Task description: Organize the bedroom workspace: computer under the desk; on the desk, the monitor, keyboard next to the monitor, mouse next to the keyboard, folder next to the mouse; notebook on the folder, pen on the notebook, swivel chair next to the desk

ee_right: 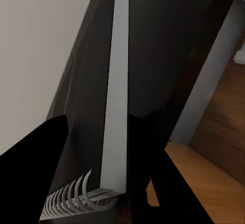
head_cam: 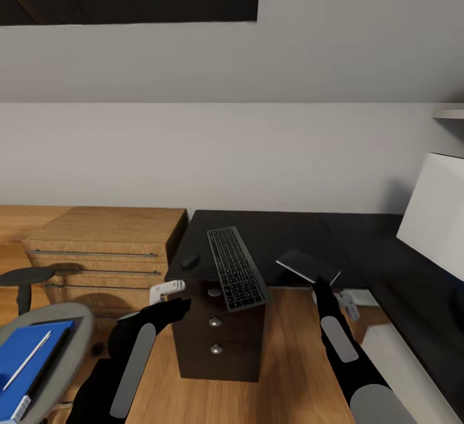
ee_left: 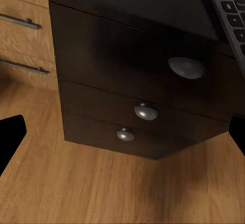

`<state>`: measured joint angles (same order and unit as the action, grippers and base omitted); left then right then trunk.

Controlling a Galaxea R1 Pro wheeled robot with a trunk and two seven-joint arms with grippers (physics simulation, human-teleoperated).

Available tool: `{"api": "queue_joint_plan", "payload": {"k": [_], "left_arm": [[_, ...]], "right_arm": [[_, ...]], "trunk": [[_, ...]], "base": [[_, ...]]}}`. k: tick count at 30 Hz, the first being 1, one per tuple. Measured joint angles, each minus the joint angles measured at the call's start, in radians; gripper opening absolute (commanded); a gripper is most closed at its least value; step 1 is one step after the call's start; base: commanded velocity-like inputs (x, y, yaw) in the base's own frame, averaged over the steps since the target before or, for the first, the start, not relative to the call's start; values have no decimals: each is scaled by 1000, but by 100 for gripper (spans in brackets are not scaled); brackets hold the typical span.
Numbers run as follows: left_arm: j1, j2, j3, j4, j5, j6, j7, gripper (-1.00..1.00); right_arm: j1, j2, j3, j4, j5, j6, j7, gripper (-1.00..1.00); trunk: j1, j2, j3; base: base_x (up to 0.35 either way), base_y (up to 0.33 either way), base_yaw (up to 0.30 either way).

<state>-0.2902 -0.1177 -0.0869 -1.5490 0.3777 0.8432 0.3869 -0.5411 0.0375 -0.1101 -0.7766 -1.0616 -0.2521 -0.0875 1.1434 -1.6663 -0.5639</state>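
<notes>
Flat, even render lighting, no glare. Soft shadows on the wall [head_cam: 258, 153] and the floor [ee_left: 102, 183]. Wrist views slightly soft, edges dark.

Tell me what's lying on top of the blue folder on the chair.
A white pen lies on the folder. A dark strip shows along the folder's edge; what it is cannot be told.

- Keyboard [head_cam: 236, 269]: black, flat on black desk [head_cam: 283, 231], near end overhanging the front edge above the drawers.
- Mouse [head_cam: 190, 260]: small, dark, on desk just left of keyboard.
- Notebook [head_cam: 308, 265]: thin, dark grey, spiral-bound, tilted, lifted over desk edge.
- Folder [head_cam: 29, 363]: bright blue, flat on grey swivel chair [head_cam: 61, 321] seat; white pen [head_cam: 27, 359] diagonal on top.
- Monitor [head_cam: 435, 211]: light back visible, far right on desk.
</notes>
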Motion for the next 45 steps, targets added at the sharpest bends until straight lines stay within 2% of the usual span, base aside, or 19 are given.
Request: {"api": "queue_joint_plan", "payload": {"k": [34, 35, 45], "left_arm": [[0, 1, 0, 5, 0, 0, 1, 100], [1, 1, 0, 5, 0, 0, 2, 100], [1, 1, 0, 5, 0, 0, 1, 100]], "right_arm": [[0, 0, 1, -1, 2, 0, -5, -100], [0, 0, 0, -1, 3, 0, -5, 100], [0, 0, 0, 0, 4, 0, -4, 100]], "trunk": [[0, 0, 0], [0, 0, 0], [0, 0, 0]], "base": [[20, 0, 0], [0, 0, 0], [0, 0, 0]]}}
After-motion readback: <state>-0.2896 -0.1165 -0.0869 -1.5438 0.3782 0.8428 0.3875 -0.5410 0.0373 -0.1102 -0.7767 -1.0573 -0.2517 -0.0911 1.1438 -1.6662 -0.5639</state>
